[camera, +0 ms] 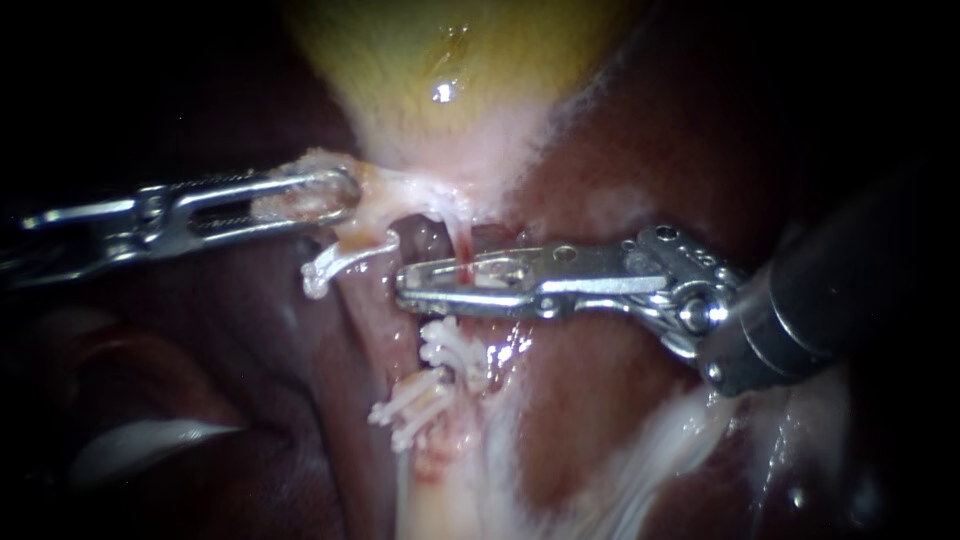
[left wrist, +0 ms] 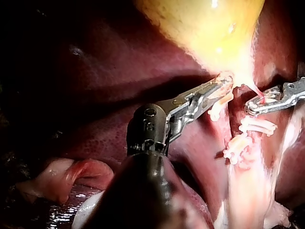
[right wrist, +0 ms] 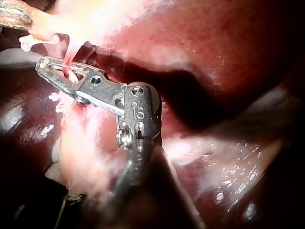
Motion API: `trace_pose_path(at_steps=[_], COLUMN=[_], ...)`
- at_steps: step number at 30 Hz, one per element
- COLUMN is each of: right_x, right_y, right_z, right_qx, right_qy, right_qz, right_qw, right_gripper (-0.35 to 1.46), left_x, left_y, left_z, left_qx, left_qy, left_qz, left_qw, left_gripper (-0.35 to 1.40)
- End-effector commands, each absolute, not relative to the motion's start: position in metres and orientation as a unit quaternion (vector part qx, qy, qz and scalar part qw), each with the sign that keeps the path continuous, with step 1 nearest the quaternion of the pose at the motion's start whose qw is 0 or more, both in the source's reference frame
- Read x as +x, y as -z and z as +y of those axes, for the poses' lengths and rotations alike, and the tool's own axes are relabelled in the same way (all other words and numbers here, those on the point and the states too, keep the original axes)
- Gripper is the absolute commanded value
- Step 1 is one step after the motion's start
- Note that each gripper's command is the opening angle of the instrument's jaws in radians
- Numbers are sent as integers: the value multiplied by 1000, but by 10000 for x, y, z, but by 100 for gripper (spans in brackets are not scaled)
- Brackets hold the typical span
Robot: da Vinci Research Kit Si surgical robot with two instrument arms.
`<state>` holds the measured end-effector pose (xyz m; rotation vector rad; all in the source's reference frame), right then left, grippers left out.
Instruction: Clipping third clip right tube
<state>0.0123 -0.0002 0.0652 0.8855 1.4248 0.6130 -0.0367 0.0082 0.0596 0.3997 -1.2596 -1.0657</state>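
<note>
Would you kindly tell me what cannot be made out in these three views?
Endoscope view: the right instrument covers the tube where they cross.
Endoscope view: the lower clips overlap, so their count is unclear.
Left wrist view: glare washes out the tissue that the left instrument grips.
Right wrist view: the left instrument is mostly cut off by the edge.

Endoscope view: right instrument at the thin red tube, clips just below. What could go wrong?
The tube looks thin and stretched: a sideways nudge from the right instrument could tear it. The nearest clip sits close below; a new one might foul it. If the left instrument loses its tissue, the tube may shift.
</note>
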Motion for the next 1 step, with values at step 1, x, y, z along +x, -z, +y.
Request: trace_pose_path(at_steps=[1], right_x=[122], right_y=[-652], right_z=[-1], right_qx=[386], right_qy=[-268], right_qz=[621], right_qw=[627], right_gripper=[-35], left_x=[-367], left_y=[-596], left_z=[81], left_qx=[177], left_qy=[471], left_qz=[-557], left_qw=[661], left_gripper=[-35])
